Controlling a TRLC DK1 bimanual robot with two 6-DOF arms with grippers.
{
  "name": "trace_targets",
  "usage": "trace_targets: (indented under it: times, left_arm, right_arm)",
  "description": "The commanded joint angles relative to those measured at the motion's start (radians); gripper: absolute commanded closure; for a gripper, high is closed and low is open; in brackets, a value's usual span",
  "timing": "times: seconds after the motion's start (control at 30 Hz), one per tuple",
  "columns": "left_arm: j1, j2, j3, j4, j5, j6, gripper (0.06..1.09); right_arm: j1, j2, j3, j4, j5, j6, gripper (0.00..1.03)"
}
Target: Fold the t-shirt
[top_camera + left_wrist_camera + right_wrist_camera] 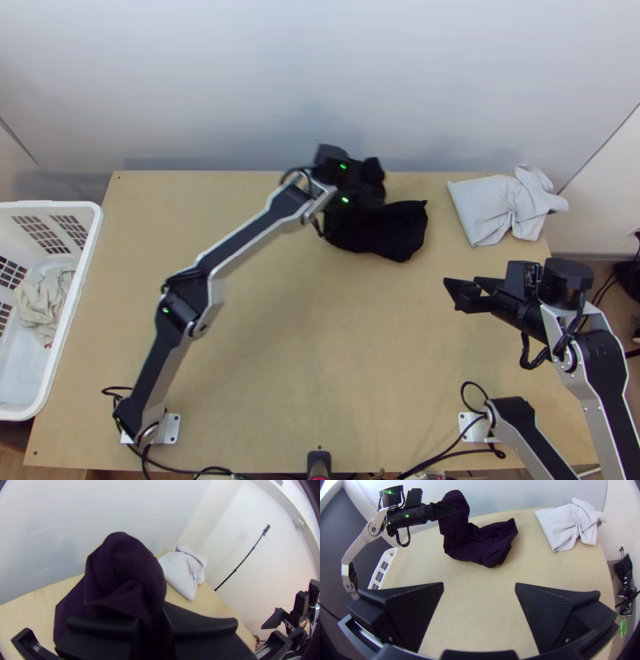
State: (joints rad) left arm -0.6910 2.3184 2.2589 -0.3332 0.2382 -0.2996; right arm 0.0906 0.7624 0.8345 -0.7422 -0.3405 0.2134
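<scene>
Dark t-shirt: upper centre of the top view, bunched (pixel 392 232); one part is raised in a rounded hump, and the rest lies crumpled on the light wooden counter (pixel 320 344), near its far edge. In the top view black merges with black, so the raised part is perhaps a doubled-over fold; which part of the shirt it is, I cannot tell.
Left end effector: upper centre of the top view (pixel 344 180), grasping the raised part of the dark t-shirt, its two wide black fingers pressed close together on the fabric.
Right end effector: right of centre in the top view (pixel 460 280), released, its fingers spread well apart with bare counter between them, apart from the dark t-shirt.
Light grey garment: upper right of the top view (pixel 484 212), at the counter's far corner, partly flat, with its right end gathered into puckers and reaching past the edge.
White basket: left edge of the top view (pixel 48 206), beside the counter, with a crumpled beige cloth (pixel 44 300) inside.
</scene>
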Motion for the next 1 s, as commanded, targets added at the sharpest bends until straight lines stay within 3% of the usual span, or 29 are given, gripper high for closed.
trace_targets:
  times: [0.0,0.03,0.07,0.1,0.13,0.23,0.6,0.8,0.97]
  left_arm:
    - [-0.116,0.038,0.010,0.100,-0.013,0.017,1.05]
    - [-0.134,0.038,0.010,0.099,-0.011,0.028,0.97]
    - [-0.151,0.039,0.010,0.097,-0.013,0.028,0.69]
    - [-0.166,0.049,0.011,0.097,-0.013,0.027,0.27]
    - [-0.179,0.058,0.011,0.097,-0.019,0.027,0.09]
    - [-0.194,0.091,0.030,0.097,-0.085,0.027,0.10]
    - [-0.093,0.047,0.028,0.068,-0.183,-0.019,0.10]
    - [0.038,-0.031,-0.005,-0.076,-0.183,-0.001,0.10]
    - [0.142,-0.116,-0.079,-0.214,-0.183,0.034,0.10]
  right_arm:
    - [-0.011,-0.002,-0.009,0.010,-0.009,0.015,0.03]
    - [-0.012,-0.002,-0.011,0.012,-0.009,0.015,0.03]
    - [-0.014,-0.002,-0.014,0.017,-0.009,0.015,0.03]
    - [-0.014,-0.002,-0.017,0.017,-0.011,0.017,0.03]
    - [-0.014,-0.002,-0.018,0.017,-0.012,0.017,0.03]
    - [-0.011,-0.003,-0.023,0.017,-0.025,0.024,0.03]
    - [-0.015,-0.037,-0.072,0.024,-0.043,0.055,0.03]
    - [-0.045,-0.003,-0.127,0.187,-0.045,0.238,0.03]
    - [-0.006,0.166,-0.202,0.400,-0.063,0.465,0.03]
